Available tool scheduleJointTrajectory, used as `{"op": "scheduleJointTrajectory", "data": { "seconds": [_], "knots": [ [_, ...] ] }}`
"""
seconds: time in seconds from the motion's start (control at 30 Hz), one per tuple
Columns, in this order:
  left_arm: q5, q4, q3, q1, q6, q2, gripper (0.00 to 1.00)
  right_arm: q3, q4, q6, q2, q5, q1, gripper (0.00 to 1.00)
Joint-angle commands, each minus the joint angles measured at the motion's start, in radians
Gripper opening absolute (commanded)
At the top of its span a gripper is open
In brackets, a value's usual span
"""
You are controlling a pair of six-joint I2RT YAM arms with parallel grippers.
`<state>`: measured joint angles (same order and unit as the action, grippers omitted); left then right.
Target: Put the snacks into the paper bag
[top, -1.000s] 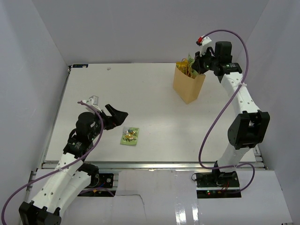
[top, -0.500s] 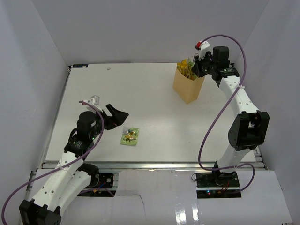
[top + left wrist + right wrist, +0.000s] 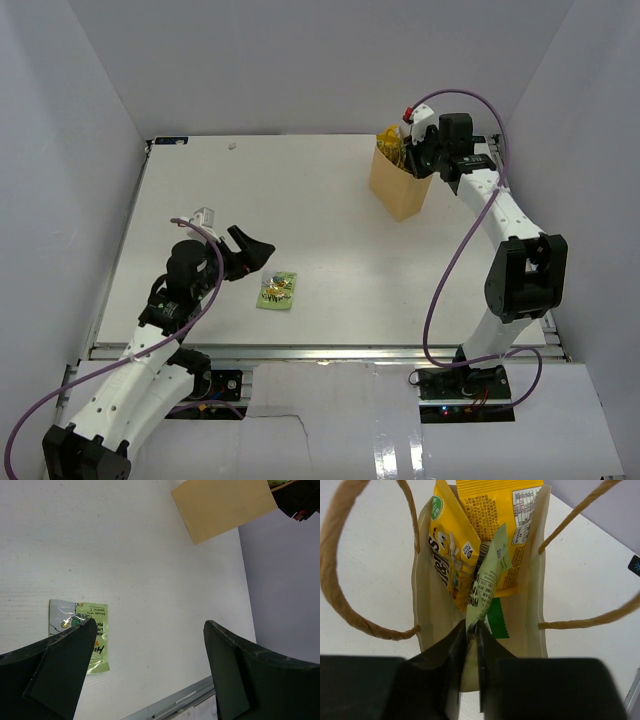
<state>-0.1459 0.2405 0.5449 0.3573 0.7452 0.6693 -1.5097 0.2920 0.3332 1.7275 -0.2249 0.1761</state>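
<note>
Right pincer (image 3: 471, 630): mine, clenched thin on the near edge of the pinched green pack (image 3: 487, 577), at the lower middle of my wrist view and right over the bag's mouth.
Pinched green pack: light green, standing on edge, angled up and to the right from my tips, down inside the paper bag (image 3: 427, 605).
Paper bag: upright at the upper right of the overhead frame, on the white surface (image 3: 330, 200); its two looped handles (image 3: 350, 605) splay to either side of the mouth.
Yellow packs (image 3: 447, 555): two, standing inside the bag against its far wall, at the top middle of my wrist view.
Green chip bag (image 3: 496, 622): only a dark green sliver shows, low in the bag, just right of the pinched green pack.
Left pincer (image 3: 150, 625): mine too, released, fingers wide apart, hovering at the left of the overhead frame.
Loose green pack (image 3: 277, 290): flat on the surface, lower left of centre overhead, just beside my left pincer and well apart from the bag; my left finger (image 3: 60, 670) covers part of it in that wrist view.
</note>
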Motion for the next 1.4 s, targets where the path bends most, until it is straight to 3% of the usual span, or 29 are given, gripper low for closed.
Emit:
{"op": "scheduleJointTrajectory", "data": {
  "seconds": [0.0,0.03,0.07,0.17,0.47,0.67,0.8,0.83,0.9,1.07,1.37],
  "knots": [
    [-0.011,0.006,-0.013,0.002,0.002,-0.017,0.98,-0.009,-0.008,0.015,-0.017,0.012,0.000,0.25],
    [-0.011,0.011,-0.013,0.002,0.003,-0.019,0.98,-0.017,-0.001,0.015,-0.026,0.000,0.000,0.29],
    [-0.011,0.013,-0.011,0.002,0.002,-0.020,0.98,-0.020,-0.001,0.007,-0.032,-0.005,0.000,0.40],
    [-0.006,0.031,-0.008,0.002,0.003,-0.017,0.98,-0.049,0.007,-0.011,-0.071,-0.028,0.000,0.51],
    [0.031,0.172,0.032,0.002,0.031,0.047,0.98,-0.150,0.091,0.016,-0.226,-0.169,-0.003,0.67],
    [0.048,0.241,0.041,0.002,0.033,0.095,0.98,-0.118,0.231,0.208,-0.318,-0.370,-0.004,0.72],
    [0.084,0.313,0.058,0.003,0.020,0.168,0.98,-0.093,0.539,0.482,-0.330,-0.693,0.019,0.74],
    [0.094,0.324,0.069,0.003,0.014,0.202,0.98,-0.058,0.655,0.524,-0.332,-0.700,0.037,0.74],
    [0.118,0.338,0.079,0.005,0.008,0.237,0.98,0.018,0.702,0.581,-0.357,-0.683,0.085,0.74],
    [0.124,0.304,0.099,0.023,-0.055,0.360,0.98,0.302,0.636,0.532,-0.419,-0.657,0.111,0.74],
    [0.086,0.269,0.079,0.035,-0.107,0.397,0.96,0.453,0.590,0.489,-0.451,-0.617,0.109,0.74]
  ]
}}
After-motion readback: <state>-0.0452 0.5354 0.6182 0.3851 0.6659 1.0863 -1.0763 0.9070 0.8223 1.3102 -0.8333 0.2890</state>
